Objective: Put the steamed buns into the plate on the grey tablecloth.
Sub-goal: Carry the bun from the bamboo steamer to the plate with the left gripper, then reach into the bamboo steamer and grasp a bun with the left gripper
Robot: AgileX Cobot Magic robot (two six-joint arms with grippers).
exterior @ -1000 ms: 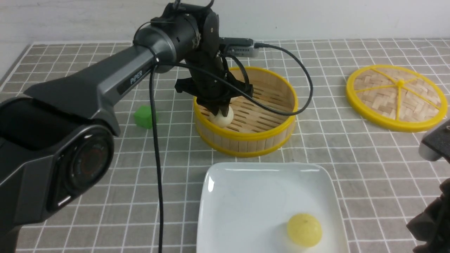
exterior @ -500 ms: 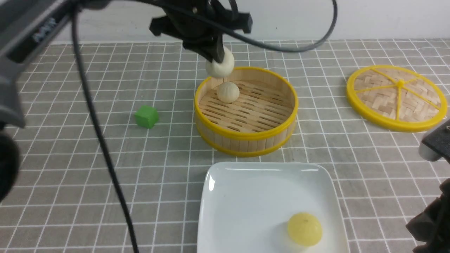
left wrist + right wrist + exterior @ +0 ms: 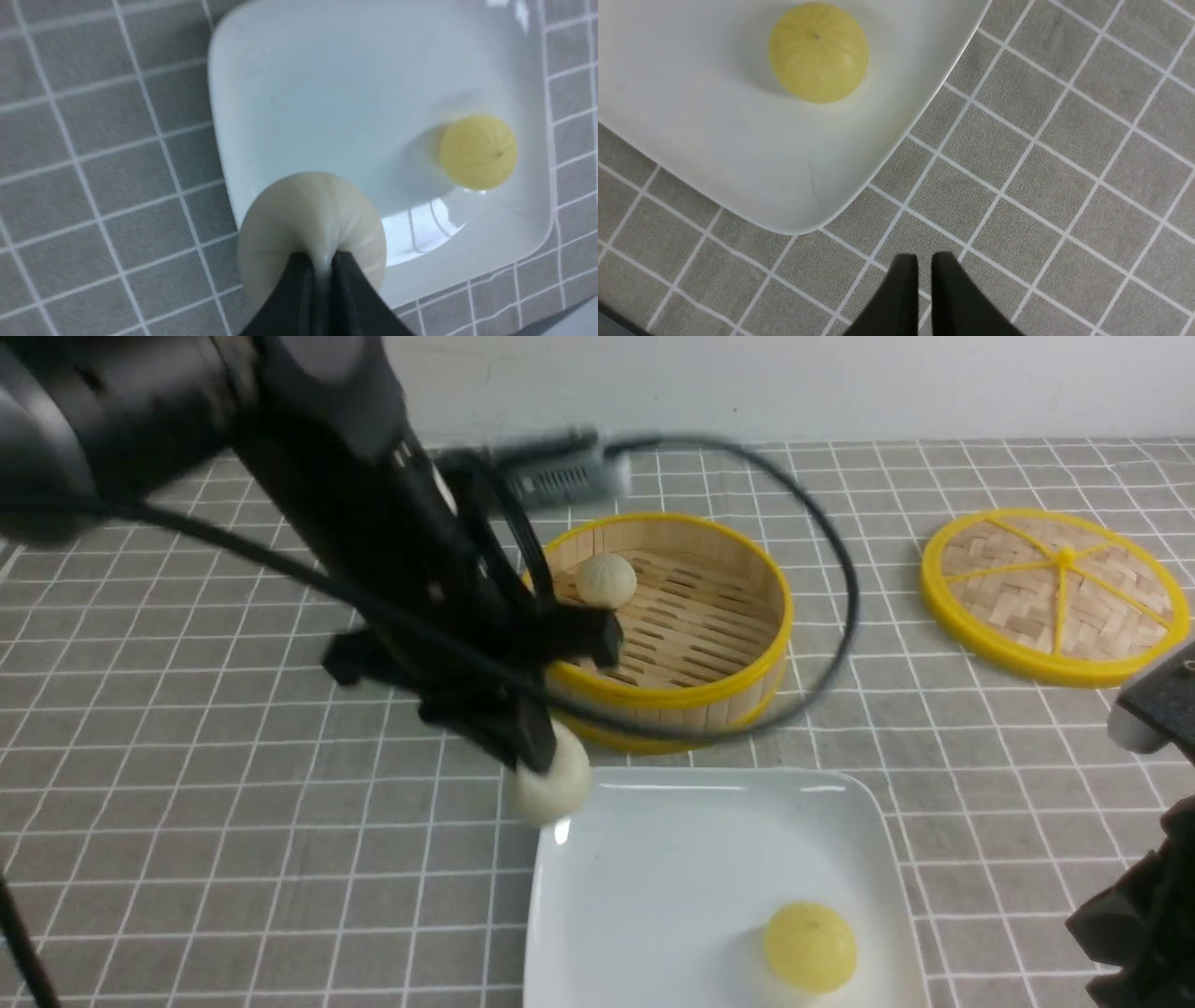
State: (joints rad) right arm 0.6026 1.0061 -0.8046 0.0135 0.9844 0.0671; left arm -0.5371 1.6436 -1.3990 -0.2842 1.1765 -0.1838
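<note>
tightly in left end effector point(image 3: 323, 263), cream bun point(image 3: 299, 210)

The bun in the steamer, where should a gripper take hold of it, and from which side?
Come straight down from above and close on the bun across its rounded sides, probably at the widest part. It sits low on the slatted floor of the steamer, close to the far wall, so the raised wall around it blocks a sideways approach.

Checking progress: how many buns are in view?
3. A yellow bun lies on the plate, one cream bun sits in the steamer, and the left gripper holds a second cream bun over the plate's edge. The arm hides the green block.
</note>
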